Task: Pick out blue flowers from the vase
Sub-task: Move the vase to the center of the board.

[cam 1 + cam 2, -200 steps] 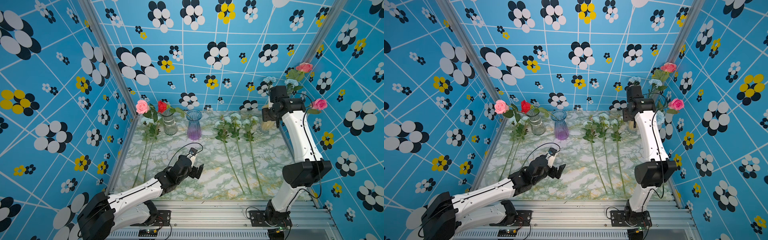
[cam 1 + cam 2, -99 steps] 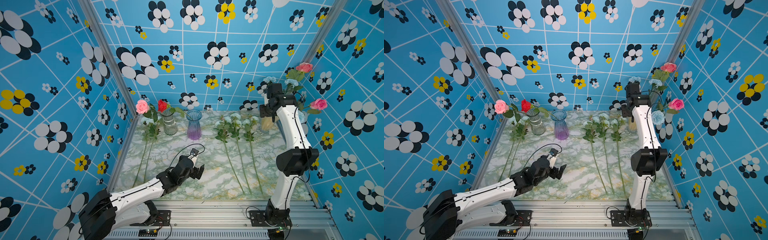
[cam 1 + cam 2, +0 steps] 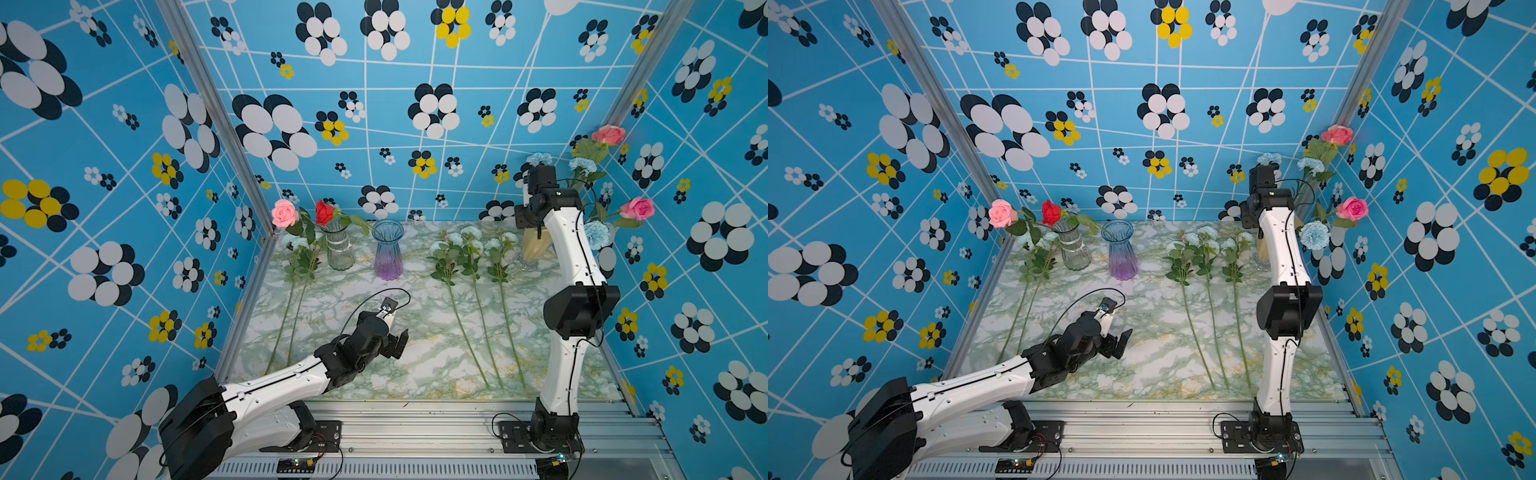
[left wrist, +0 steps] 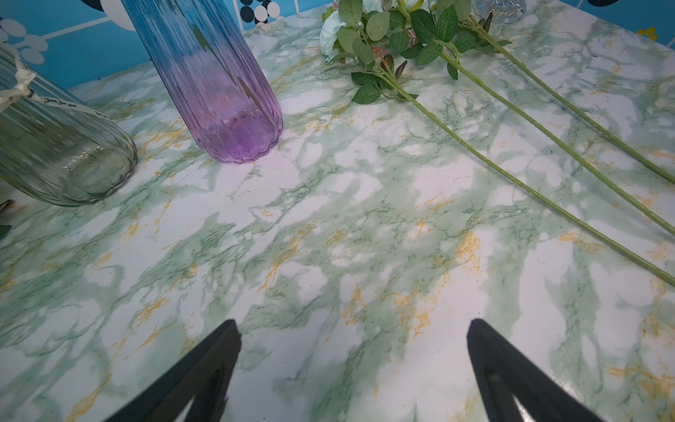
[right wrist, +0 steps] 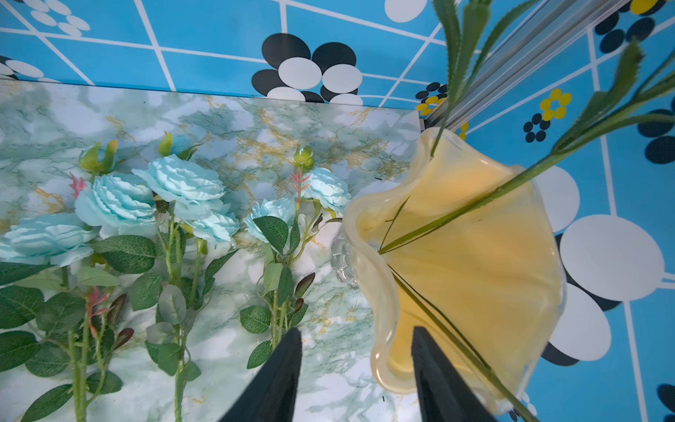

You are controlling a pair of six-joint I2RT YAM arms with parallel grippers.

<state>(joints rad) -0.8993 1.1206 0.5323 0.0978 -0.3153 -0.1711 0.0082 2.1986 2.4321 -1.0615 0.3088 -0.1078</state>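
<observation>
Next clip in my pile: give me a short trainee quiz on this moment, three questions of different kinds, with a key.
1. Count: how many blue flowers lie on the table between the purple vase and the yellow vase?
2. Pick one: the right gripper hovers at the rim of A) the purple vase, B) the yellow vase, C) neither, it is low over bare table.
3. True or false: the left gripper is shut on a flower stem.

Key: 1) three; 2) B; 3) false, its jaws stand wide open and empty above the table.
</observation>
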